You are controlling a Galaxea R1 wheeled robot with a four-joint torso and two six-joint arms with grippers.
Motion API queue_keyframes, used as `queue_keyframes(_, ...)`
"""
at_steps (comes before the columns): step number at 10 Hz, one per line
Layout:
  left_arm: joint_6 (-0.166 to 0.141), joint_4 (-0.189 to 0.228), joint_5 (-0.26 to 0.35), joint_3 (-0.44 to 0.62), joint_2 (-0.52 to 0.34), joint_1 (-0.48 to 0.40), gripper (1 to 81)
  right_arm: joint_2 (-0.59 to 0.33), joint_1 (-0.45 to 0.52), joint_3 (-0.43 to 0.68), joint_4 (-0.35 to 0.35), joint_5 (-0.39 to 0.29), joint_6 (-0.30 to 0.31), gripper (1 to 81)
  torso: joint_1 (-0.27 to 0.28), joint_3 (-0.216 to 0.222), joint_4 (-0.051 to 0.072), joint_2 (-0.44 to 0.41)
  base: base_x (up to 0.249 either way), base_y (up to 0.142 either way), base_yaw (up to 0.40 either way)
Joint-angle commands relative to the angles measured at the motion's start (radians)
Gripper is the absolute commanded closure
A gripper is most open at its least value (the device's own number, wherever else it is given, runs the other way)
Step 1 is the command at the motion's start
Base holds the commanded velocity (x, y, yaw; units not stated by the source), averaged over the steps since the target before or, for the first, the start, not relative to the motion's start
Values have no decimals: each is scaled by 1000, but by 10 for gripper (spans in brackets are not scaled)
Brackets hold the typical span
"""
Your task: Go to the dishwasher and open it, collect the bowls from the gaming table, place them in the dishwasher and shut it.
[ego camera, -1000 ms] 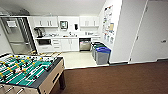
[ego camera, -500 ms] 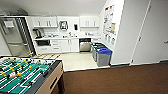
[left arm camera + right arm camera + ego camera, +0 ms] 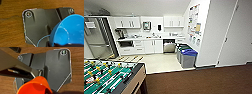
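Observation:
Over the wooden floor, the left wrist view has a blue bowl (image 3: 71,31) close up, and my left gripper (image 3: 58,44) grips its rim at the dark edge. An orange bowl (image 3: 35,86) hangs the same way in my right gripper (image 3: 55,91) in the right wrist view. The gaming table (image 3: 137,75), with its green field and rods, stands at the lower left of the head view. Far across the kitchen, the dishwasher (image 3: 169,47) shows a steel front under the counter with a dark gap above it. I cannot tell how far it stands open.
Grey bins with blue and green lids (image 3: 187,58) stand by the white wall corner (image 3: 209,37), right of the dishwasher. A steel fridge (image 3: 97,40) is at the left. White cabinets (image 3: 150,46) line the back wall. Pale kitchen floor (image 3: 159,62) meets brown wood floor (image 3: 196,81).
The whole head picture has shifted: the gaming table sits lower and further left, so the camera has moved on toward the kitchen.

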Motion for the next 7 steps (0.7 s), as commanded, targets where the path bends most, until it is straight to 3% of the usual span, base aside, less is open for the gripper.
queue_keyframes(1, 1, -4, 27, -5, -3, -38, 811, -10, 24, -1, -15, -47, -5, 811, 0, 0, 0, 0, 216, 0, 0)
queue_keyframes(7, 1, -5, 27, -7, -3, -38, 811, -4, 27, -2, -16, -49, -8, 811, -1, 0, 0, 0, 216, 0, 0)
